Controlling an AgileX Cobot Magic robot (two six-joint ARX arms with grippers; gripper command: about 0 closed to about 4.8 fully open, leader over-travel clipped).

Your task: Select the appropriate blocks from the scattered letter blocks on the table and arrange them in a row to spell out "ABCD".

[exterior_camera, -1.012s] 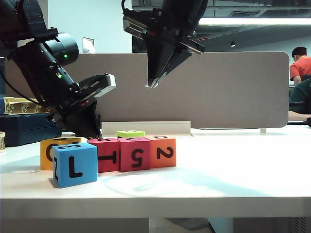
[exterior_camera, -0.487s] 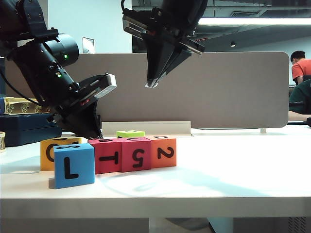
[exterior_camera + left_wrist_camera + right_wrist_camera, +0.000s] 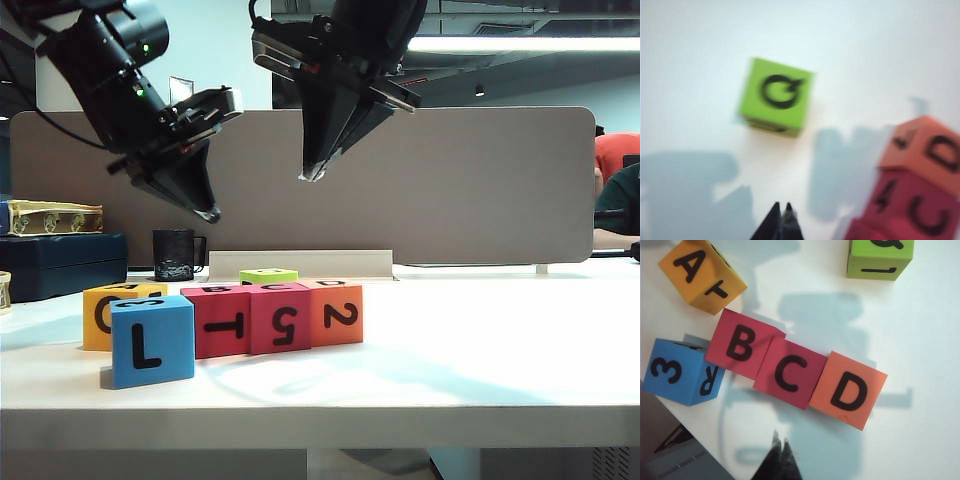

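Note:
Red B, pink-red C and orange D blocks touch in a row on the white table. The yellow-orange A block sits apart, off the B end and turned askew. In the exterior view it stands behind the blue block. The lime-green block lies alone behind the row. My left gripper hangs shut and empty, well above the row's left end. Shut and empty too, my right gripper hangs high over the row.
A dark mug and a dark blue case stand at the back left. A beige partition with a white strip at its foot closes the back. The table's front edge runs just before the blue block.
My left gripper has lifted from the red block's top to well above the row. The blue block has turned square to the camera. The right arm has kept still.

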